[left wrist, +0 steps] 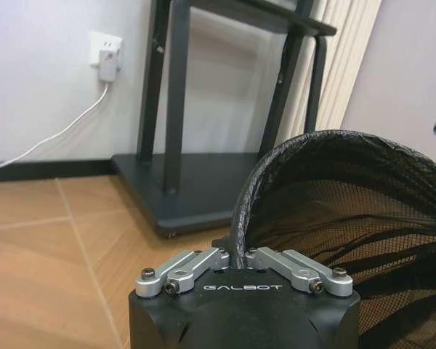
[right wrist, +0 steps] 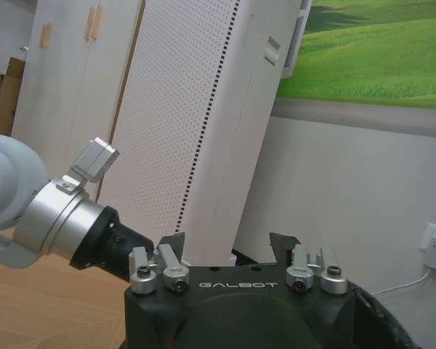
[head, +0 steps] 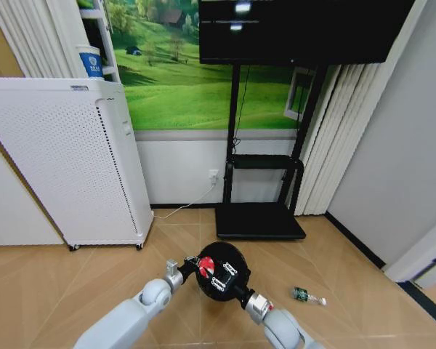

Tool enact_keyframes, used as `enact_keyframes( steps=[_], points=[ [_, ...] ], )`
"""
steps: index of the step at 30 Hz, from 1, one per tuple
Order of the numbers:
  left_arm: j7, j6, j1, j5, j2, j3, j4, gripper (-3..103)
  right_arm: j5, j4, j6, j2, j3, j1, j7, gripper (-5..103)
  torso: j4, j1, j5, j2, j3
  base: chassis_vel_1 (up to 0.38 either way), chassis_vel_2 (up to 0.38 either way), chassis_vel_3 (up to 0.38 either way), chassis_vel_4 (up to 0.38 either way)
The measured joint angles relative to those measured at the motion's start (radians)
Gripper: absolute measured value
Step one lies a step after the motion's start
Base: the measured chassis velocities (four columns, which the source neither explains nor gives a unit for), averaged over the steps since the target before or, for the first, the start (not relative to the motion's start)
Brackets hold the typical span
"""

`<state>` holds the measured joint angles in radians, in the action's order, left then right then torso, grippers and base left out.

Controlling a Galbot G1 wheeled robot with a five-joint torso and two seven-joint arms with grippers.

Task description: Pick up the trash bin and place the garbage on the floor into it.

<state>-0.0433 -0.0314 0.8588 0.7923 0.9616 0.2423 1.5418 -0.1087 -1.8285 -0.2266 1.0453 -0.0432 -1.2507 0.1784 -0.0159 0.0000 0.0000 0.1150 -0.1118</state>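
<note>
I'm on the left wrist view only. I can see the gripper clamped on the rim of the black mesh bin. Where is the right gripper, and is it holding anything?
Observer: The right gripper is at the near edge of the trash bin. Its fingers are apart and there is nothing between them.
Operator: Is anything in the bin?
Observer: Yes. The head view shows red-and-white litter inside it, close to the left gripper.
Operator: Any garbage on the floor?
Observer: One green bottle lies on the floor. It is on the robot's right of the bin and not touching it.
</note>
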Motion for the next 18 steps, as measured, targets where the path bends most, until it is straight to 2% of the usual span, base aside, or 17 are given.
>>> enact_keyframes(
  steps=[1,3,4,6,7,8,9,10,14,17,18],
  points=[
    [0.0,0.0,0.0,0.0,0.0,0.0,0.0,3,0.0,0.0,0.0,0.0,0.0,0.0,0.0,63,0.0,0.0,0.0,0.0,0.0,0.0,0.0,0.0,0.0],
    [0.006,-0.006,0.038,0.001,-0.008,-0.033,0.018,3,0.001,-0.007,0.001,0.0,-0.006,-0.008,-0.001,74,-0.0001,0.0,0.0,0.0,0.0,0.0,0.0,0.0,0.0],
    [0.006,-0.006,0.038,0.001,-0.008,-0.033,0.018,3,0.001,-0.007,0.001,0.0,-0.006,-0.008,-0.001,74,-0.0001,0.0,0.0,0.0,0.0,0.0,0.0,0.0,0.0],
    [0.017,-0.01,0.079,0.012,-0.014,-0.08,0.036,3,0.0,-0.018,0.001,-0.002,-0.028,-0.021,-0.006,85,0.0,0.0,-0.0001,0.0,0.0,0.0,0.0,0.0,0.0],
    [0.017,-0.01,0.079,0.012,-0.014,-0.08,0.036,3,0.0,-0.018,0.001,-0.002,-0.028,-0.021,-0.006,85,0.0,0.0,-0.0001,0.0,0.0,0.0,0.0,0.0,0.0],
    [0.029,-0.01,0.096,0.022,-0.019,-0.111,0.043,3,-0.007,-0.027,0.001,-0.005,-0.055,-0.03,-0.011,95,-0.0001,0.0,0.0,0.0,0.0,0.0,0.0,0.0,0.0],
    [0.031,-0.01,0.107,0.025,-0.025,-0.138,0.046,3,-0.014,-0.033,0.001,-0.008,-0.078,-0.037,-0.015,98,-0.0001,0.0,0.0,0.0,0.0,0.0,0.0,0.0,0.0],
    [0.031,-0.01,0.107,0.025,-0.025,-0.138,0.046,3,-0.014,-0.033,0.001,-0.008,-0.078,-0.037,-0.015,98,-0.0001,0.0,0.0,0.0,0.0,0.0,0.0,0.0,0.0],
    [0.028,-0.013,0.119,0.055,-0.033,-0.236,0.051,3,-0.054,-0.041,0.002,-0.031,-0.182,-0.059,-0.019,100,-0.0001,0.0,0.0,0.0,0.0,0.0,0.0,0.0,0.0],
    [0.028,-0.014,0.118,0.059,-0.036,-0.247,0.051,3,-0.063,-0.04,0.002,-0.035,-0.2,-0.062,-0.02,100,-0.0001,0.0,0.0,0.0,0.0,0.0,0.0,0.0,0.0],
    [0.027,-0.014,0.114,0.067,-0.046,-0.264,0.05,3,-0.075,-0.029,0.002,-0.04,-0.236,-0.07,-0.021,100,-0.0001,0.0,-0.0001,0.0,0.0,0.0,0.0,0.0,0.0]
  ],
)
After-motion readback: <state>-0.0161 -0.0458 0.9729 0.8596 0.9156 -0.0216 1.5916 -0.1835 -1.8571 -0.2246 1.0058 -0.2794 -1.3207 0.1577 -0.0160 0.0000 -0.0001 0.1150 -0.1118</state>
